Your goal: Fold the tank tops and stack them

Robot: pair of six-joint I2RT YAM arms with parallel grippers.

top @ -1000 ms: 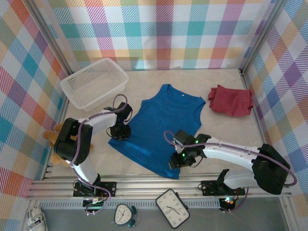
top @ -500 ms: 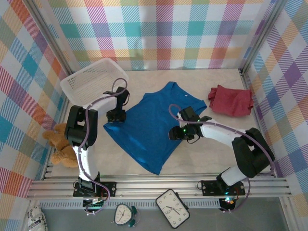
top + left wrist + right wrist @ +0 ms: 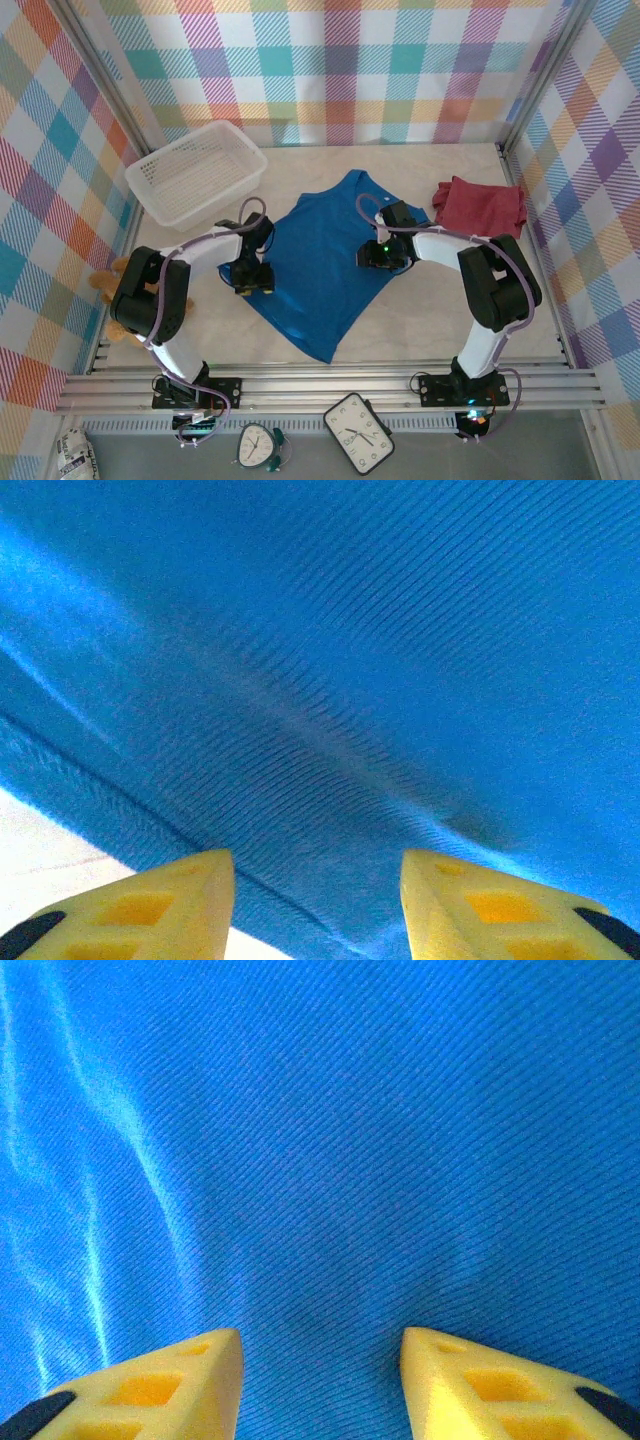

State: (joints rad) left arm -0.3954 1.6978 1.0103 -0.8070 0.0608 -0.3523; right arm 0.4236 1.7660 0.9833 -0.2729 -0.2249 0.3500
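Note:
The bright blue tank top (image 3: 320, 262) lies spread on the table's middle, its neck toward the back and its hem drawn to a point near the front. My left gripper (image 3: 251, 281) stands open at its left edge, jaws apart over the blue cloth (image 3: 330, 660) and the hem. My right gripper (image 3: 379, 255) is open on the top's right side, low over flat blue fabric (image 3: 330, 1130). Nothing sits between either pair of fingers. A dark red tank top heap (image 3: 480, 208) lies bunched at the back right.
A white mesh basket (image 3: 195, 172) stands at the back left. A brown teddy bear (image 3: 108, 286) lies by the left wall. Bare table (image 3: 450, 300) shows to the right of the blue top. Two clocks (image 3: 358, 432) sit below the front rail.
The right gripper has moved from the blue top's front hem up to its right side. The left gripper went back, then came forward to the left edge. The top now lies narrower.

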